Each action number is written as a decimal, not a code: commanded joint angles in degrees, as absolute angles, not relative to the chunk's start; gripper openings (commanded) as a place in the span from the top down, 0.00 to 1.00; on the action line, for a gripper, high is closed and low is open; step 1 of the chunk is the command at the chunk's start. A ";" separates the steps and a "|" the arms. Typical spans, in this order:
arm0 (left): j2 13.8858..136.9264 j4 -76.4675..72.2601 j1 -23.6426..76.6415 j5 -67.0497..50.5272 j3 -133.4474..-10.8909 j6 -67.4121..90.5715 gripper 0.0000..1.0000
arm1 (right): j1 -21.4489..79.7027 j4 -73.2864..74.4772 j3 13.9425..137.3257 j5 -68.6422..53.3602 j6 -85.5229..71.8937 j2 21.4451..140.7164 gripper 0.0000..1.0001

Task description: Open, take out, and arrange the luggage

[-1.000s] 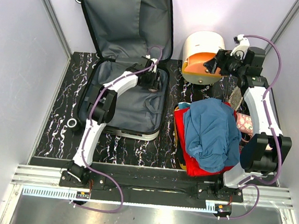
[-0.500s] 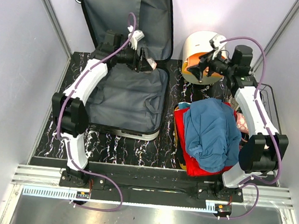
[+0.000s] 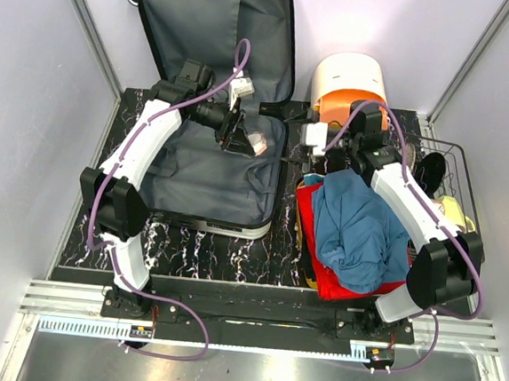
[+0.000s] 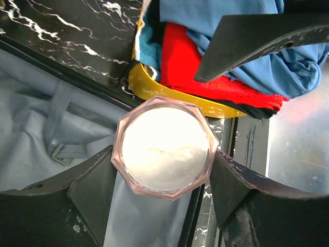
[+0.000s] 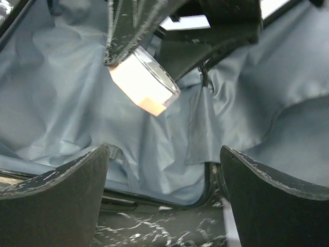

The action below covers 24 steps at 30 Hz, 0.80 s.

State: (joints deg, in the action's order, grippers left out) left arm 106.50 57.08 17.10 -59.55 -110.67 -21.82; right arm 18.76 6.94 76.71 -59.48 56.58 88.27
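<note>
- The luggage [image 3: 212, 169] is lying open at the back left corner of the table [image 3: 187, 247]. Its lid is leaning upright against the back wall, and its grey lining is facing up.
- The left gripper [image 4: 162, 152] is hovering above the right edge of the luggage. Its fingers are pressing against opposite sides of a jar [image 3: 257, 143], an eight-sided pinkish one with a white top.
- The right gripper [image 5: 164, 152] is reaching leftward near the middle of the table, just beside the luggage's right edge and pointing at the jar. Its jaws are standing wide apart and gripping nothing.
- A heap of clothes [image 3: 358, 226], blue over red, is sitting toward the front right of the table, spilling over a yellow tray [image 4: 169, 103].
- A white and orange box [image 3: 349, 78] is standing at the back edge, right of the luggage lid.
- A wire basket [image 3: 456, 181] is resting along the right edge, holding a few things too small to make out.
</note>
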 commanded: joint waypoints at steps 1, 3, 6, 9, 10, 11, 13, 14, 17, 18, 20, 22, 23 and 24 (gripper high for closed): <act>106.08 62.13 18.28 -64.07 -113.47 -26.45 0.71 | 21.53 10.72 74.54 -62.49 79.43 85.43 0.04; 106.96 63.54 18.72 -63.81 -113.90 -26.63 0.71 | 22.84 10.37 73.57 -61.62 85.04 86.04 0.05; 108.45 64.86 19.25 -65.03 -115.22 -26.02 0.71 | 24.43 8.88 74.09 -61.52 85.69 87.01 0.05; 109.42 65.21 19.34 -65.22 -116.10 -24.79 0.71 | 25.14 9.92 73.74 -62.14 88.40 87.10 0.10; 109.60 65.13 19.60 -64.95 -116.71 -24.35 0.71 | 25.22 10.45 73.57 -62.23 89.55 87.01 0.12; 109.69 65.21 19.77 -64.26 -116.98 -24.26 0.71 | 25.31 10.81 73.13 -62.57 90.43 87.10 0.19; 109.95 65.13 20.04 -63.90 -117.77 -23.47 0.71 | 25.49 10.81 72.95 -62.84 91.41 87.10 0.27; 110.04 65.13 20.21 -63.90 -117.86 -23.21 0.71 | 25.66 10.90 73.30 -62.75 91.32 87.19 0.36; 110.39 65.21 20.30 -64.07 -118.12 -22.06 0.71 | 25.93 10.81 73.56 -62.40 91.23 87.63 0.45; 110.56 65.21 20.30 -64.07 -118.39 -21.63 0.71 | 26.01 10.81 73.65 -62.32 91.32 87.71 0.51; 110.74 65.21 20.30 -63.72 -118.83 -20.83 0.70 | 26.02 10.81 73.57 -61.88 91.84 87.72 0.55; 110.92 65.13 20.30 -63.63 -119.35 -20.13 0.70 | 26.10 10.81 73.56 -61.79 92.55 87.80 0.62; 110.92 65.13 20.22 -63.28 -119.53 -19.95 0.70 | 26.02 10.98 73.83 -61.79 92.72 87.80 0.65; 110.83 65.13 20.30 -63.02 -119.79 -19.86 0.70 | 26.02 11.07 73.92 -61.87 92.81 87.80 0.67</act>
